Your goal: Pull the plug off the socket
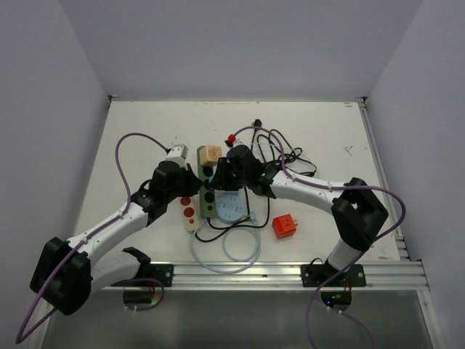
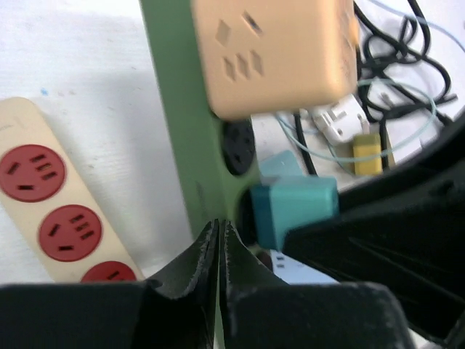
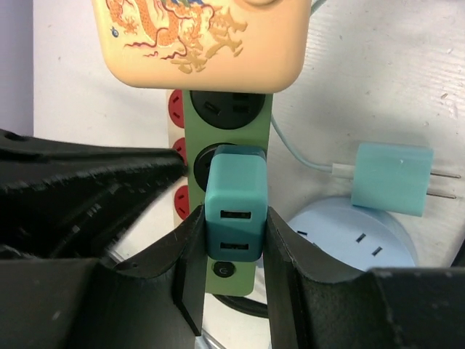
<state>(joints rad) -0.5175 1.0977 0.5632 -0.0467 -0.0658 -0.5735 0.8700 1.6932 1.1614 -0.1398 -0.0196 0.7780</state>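
1. Clamping both fingers against the sides of the teal two-port USB charger plug (image 3: 234, 185), the right gripper (image 3: 232, 225) is holding it while it is sitting in a black socket of the green plastic power strip (image 3: 245, 274).
2. The left gripper (image 2: 219, 236), fingers pressed together, is resting its tips against the strip's edge.
3. A beige cube adapter (image 3: 203, 36) printed with a gold dragon is occupying the strip's far end.
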